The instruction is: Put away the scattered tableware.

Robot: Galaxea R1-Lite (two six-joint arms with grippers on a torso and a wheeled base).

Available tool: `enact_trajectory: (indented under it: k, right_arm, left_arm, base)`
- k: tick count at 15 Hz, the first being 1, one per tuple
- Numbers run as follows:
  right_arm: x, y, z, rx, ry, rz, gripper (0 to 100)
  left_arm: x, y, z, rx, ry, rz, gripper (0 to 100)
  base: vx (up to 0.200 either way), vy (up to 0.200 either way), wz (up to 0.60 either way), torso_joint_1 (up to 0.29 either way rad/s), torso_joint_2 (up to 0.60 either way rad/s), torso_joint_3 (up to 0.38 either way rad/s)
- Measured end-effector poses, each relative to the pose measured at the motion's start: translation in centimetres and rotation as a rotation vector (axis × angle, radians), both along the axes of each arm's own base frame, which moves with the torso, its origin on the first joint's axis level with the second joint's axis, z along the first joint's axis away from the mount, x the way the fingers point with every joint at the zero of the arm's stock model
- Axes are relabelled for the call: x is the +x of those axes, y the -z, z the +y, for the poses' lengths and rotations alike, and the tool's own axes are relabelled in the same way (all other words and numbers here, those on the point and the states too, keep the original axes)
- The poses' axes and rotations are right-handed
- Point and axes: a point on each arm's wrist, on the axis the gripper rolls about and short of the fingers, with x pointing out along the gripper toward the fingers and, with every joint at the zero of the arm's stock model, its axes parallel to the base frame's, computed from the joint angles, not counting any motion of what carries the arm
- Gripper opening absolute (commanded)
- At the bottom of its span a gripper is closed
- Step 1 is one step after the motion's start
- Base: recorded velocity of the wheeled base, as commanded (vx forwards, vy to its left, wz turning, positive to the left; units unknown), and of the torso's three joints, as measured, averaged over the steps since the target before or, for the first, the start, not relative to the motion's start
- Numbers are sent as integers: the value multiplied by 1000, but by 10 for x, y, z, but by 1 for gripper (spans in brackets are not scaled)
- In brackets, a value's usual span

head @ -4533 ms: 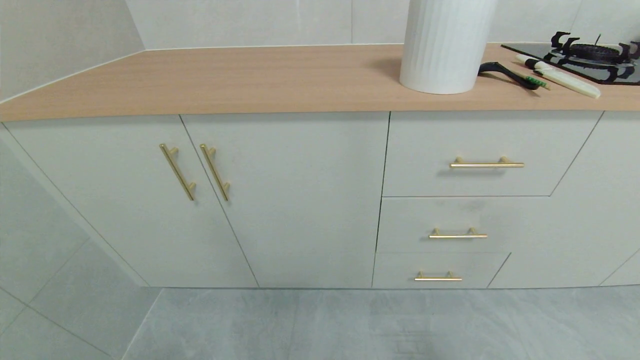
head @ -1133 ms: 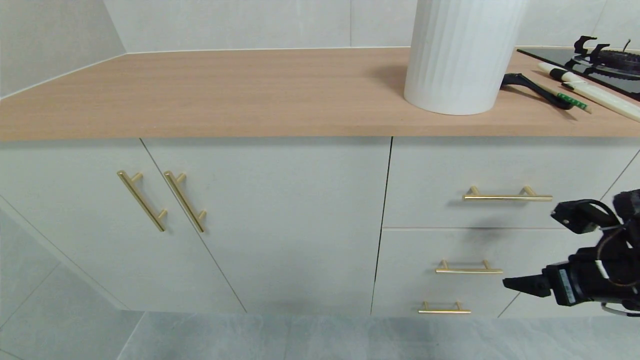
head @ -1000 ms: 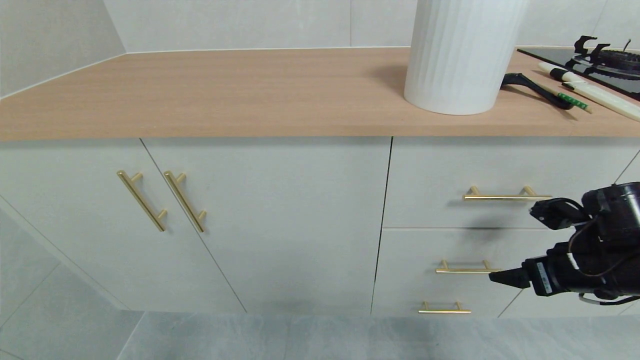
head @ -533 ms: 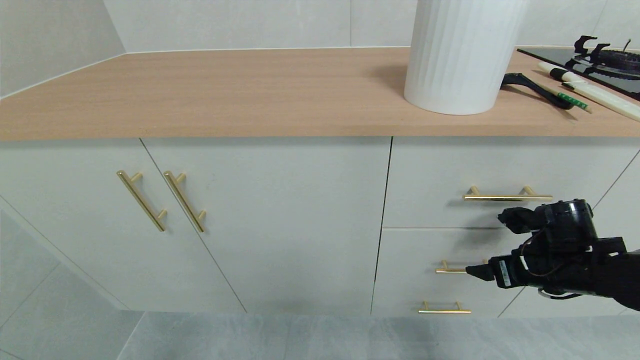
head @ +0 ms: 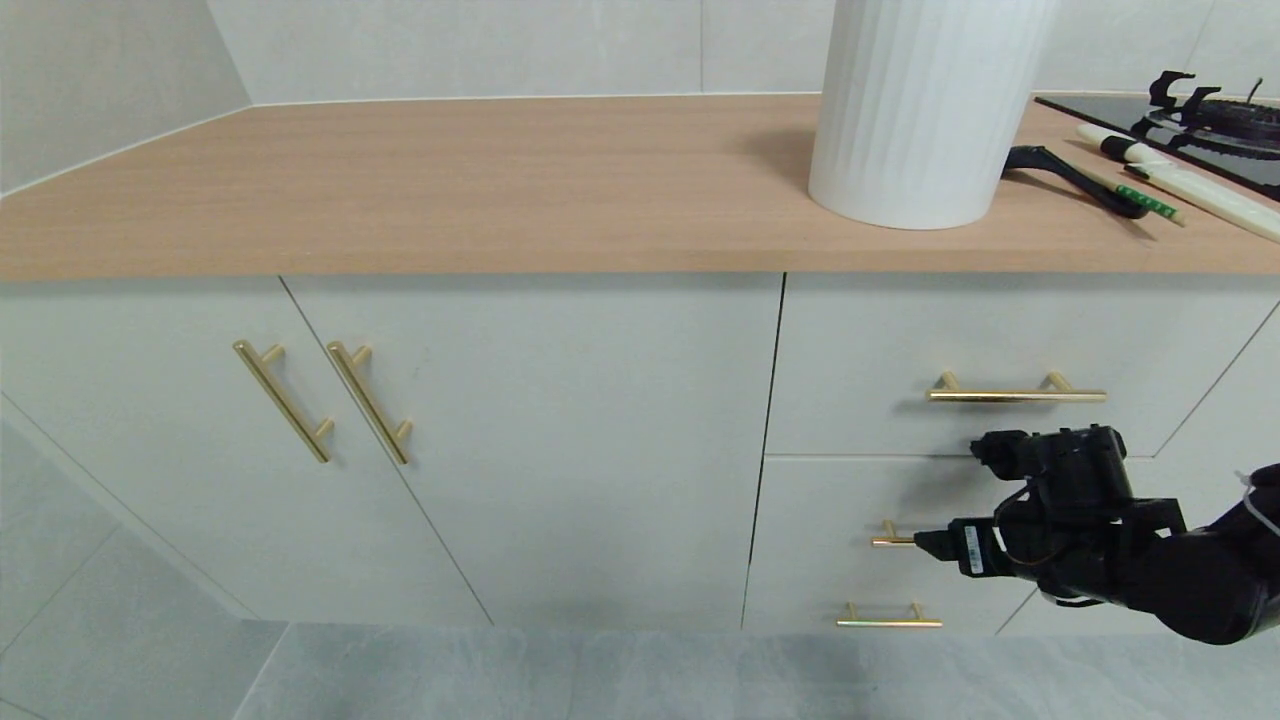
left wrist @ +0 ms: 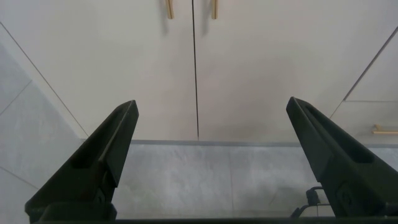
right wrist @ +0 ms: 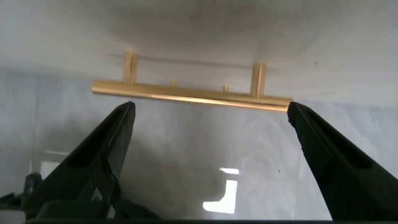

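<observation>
Right gripper, jaws spread apart, sits just in front of the middle drawer handle. Black utensil and white knife lie on the countertop well above it. Closing off-centre, the gripper could slip off the thin bar.

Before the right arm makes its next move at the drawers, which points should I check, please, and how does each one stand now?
1. right gripper open: ok.
2. gold handle inside its fingers: not ok; it lies ahead of them.
3. Which drawer that handle belongs to: cannot tell.
4. drawers all shut: ok.
5. left gripper open, facing the cabinet doors, away from the drawers: ok.
6. tableware lying on the counter: ok.
</observation>
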Motion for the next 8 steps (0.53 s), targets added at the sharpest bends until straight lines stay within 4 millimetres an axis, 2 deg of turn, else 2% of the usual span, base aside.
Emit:
enact_trajectory:
  k: [3,8]
  right_arm:
    - [8,5,1,10,35,-60,100]
    - [13,17,2,-1,52,-60,100]
  left_arm:
    - [0,0,0,0,0,0,100]
    - [0,0,0,0,0,0,100]
  base:
    - [0,0,0,0,0,0]
    - [0,0,0,0,0,0]
